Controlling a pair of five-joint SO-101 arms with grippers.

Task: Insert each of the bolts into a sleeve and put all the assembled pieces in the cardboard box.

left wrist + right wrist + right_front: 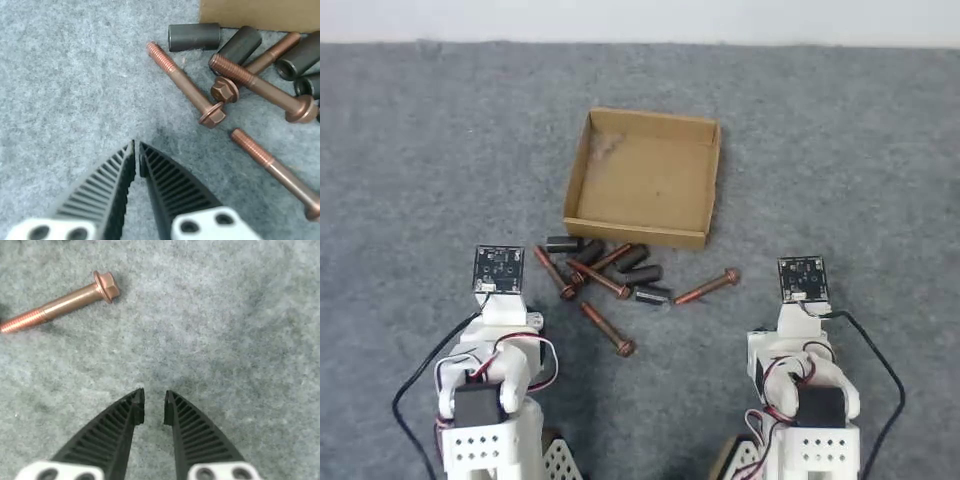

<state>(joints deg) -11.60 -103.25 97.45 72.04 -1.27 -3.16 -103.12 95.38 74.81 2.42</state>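
The open cardboard box [645, 180] lies mid-table with nothing in it. Just in front of it, several copper bolts [600, 280] and dark sleeves [642, 273] lie in a loose pile. One bolt [705, 288] lies apart to the right and another [607, 329] nearer the arms. My left gripper [136, 146] hovers shut over bare carpet, short of a bolt [185, 82] and a sleeve [194, 36]. My right gripper [154, 395] hangs over the carpet with a narrow gap between its fingers. It holds nothing, and the lone bolt [60, 302] lies ahead of it.
Grey carpet [840, 150] covers the whole table. The left arm [490, 340] and right arm [800, 350] stand near the front edge, with the pile between and ahead of them. A corner of the box [260, 12] sits right behind the sleeves.
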